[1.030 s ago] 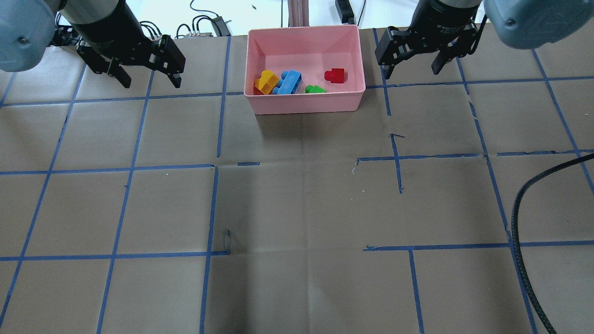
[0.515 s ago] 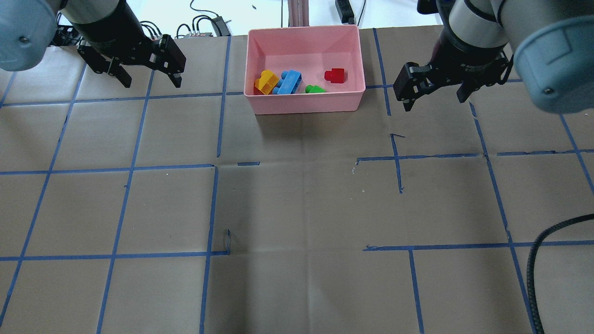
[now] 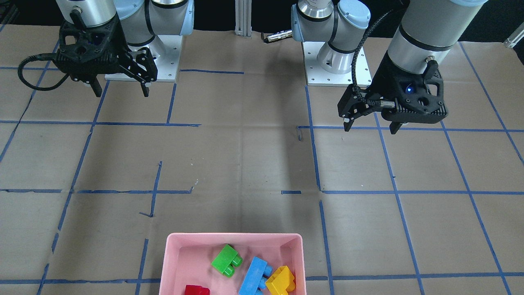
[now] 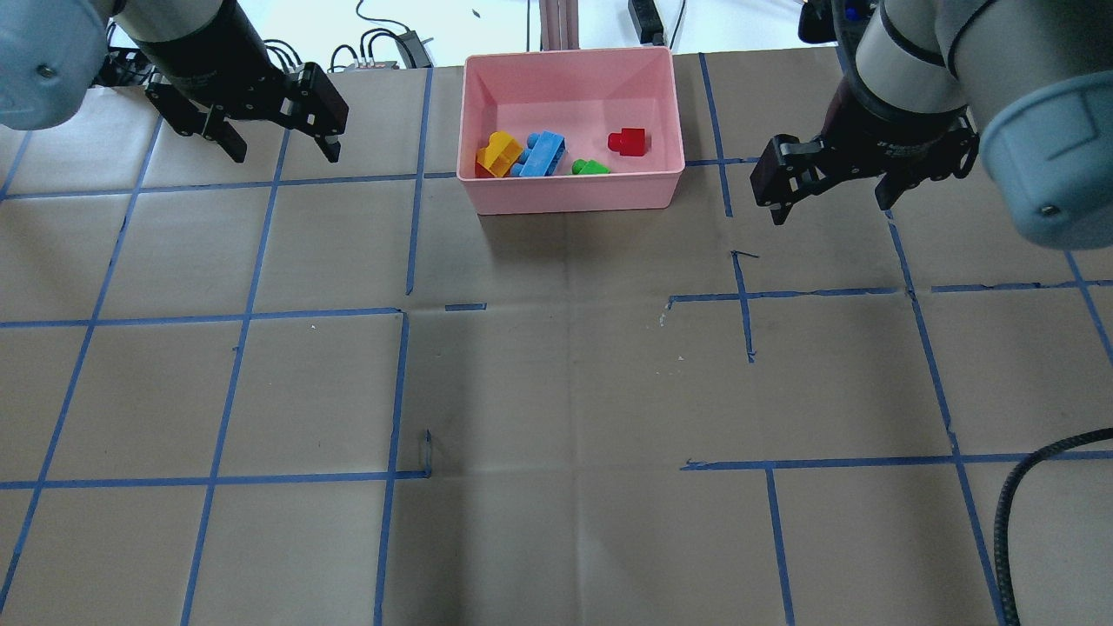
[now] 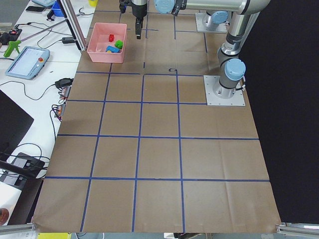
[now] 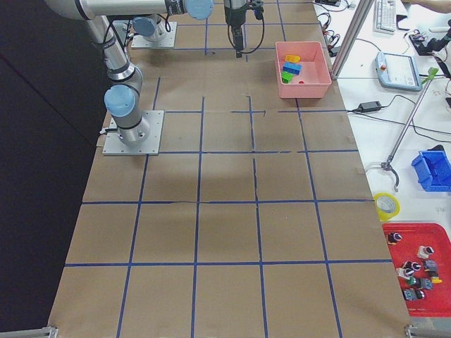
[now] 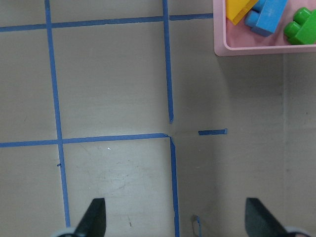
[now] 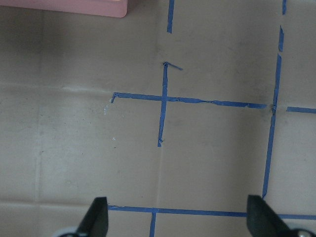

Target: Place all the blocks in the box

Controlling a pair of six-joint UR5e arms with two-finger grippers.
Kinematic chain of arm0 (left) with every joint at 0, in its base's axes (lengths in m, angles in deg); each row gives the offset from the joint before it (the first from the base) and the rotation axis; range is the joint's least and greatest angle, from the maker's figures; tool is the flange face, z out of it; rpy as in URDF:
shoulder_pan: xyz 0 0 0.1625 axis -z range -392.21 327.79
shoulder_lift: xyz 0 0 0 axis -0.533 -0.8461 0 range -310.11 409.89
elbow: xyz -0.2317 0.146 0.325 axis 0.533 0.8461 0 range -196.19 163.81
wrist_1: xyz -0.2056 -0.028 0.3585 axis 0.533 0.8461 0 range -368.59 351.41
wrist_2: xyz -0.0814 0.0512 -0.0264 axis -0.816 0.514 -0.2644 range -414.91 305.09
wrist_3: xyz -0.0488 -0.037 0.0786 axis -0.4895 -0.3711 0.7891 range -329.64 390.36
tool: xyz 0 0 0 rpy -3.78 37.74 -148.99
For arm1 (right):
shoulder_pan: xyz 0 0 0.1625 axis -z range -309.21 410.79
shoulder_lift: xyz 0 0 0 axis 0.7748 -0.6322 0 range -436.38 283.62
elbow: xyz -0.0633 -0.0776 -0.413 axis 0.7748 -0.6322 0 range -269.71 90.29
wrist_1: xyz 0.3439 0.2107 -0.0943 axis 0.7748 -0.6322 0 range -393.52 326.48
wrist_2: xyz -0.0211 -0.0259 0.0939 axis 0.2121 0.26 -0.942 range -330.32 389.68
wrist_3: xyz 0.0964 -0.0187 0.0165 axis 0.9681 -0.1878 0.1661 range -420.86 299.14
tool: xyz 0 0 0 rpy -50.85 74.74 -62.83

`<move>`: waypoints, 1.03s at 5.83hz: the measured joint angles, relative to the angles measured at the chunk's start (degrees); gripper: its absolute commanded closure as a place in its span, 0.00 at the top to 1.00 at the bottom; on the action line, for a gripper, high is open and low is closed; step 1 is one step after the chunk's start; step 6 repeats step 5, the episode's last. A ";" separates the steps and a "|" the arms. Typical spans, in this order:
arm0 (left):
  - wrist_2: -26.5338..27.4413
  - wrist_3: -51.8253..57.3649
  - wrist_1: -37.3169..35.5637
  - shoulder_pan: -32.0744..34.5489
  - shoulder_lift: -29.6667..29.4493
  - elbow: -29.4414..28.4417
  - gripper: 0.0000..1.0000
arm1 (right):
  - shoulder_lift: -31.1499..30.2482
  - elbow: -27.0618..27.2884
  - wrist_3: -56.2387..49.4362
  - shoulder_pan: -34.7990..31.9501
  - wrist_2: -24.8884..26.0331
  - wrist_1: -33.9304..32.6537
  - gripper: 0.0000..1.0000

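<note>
The pink box [image 4: 574,193] stands at the table's far middle, and it also shows in the front view [image 3: 233,236]. Inside it lie the yellow block [image 4: 498,153], the blue block [image 4: 543,154], the green block [image 4: 590,167] and the red block [image 4: 628,141]. My left gripper [image 4: 283,148] is open and empty, hovering left of the box. My right gripper [image 4: 832,207] is open and empty, hovering right of the box and a little nearer to me. The left wrist view shows the box's corner [image 7: 266,49] with three blocks; the right wrist view shows only its edge [image 8: 74,7].
Brown paper with a blue tape grid [image 4: 261,313] covers the table. A black cable [image 4: 1000,522] curves in at the near right. Cables and devices [image 4: 391,43] lie beyond the far edge. The arm bases [image 3: 335,69] stand at my side.
My right gripper has moved away from the far edge, nearer to me and slightly to the right, staying open. The left gripper and the blocks have not visibly moved.
</note>
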 measured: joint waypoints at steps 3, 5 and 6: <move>-0.09 0.00 -0.14 -0.01 -0.35 -0.10 1.00 | 0.16 2.10 0.75 -0.04 -0.20 0.25 1.00; -0.10 0.00 -0.31 0.02 -0.48 -0.10 0.99 | 0.09 3.83 0.82 0.12 -0.52 0.24 1.00; -0.10 0.00 -0.31 0.02 -0.48 -0.10 0.99 | 0.09 3.83 0.82 0.12 -0.52 0.24 1.00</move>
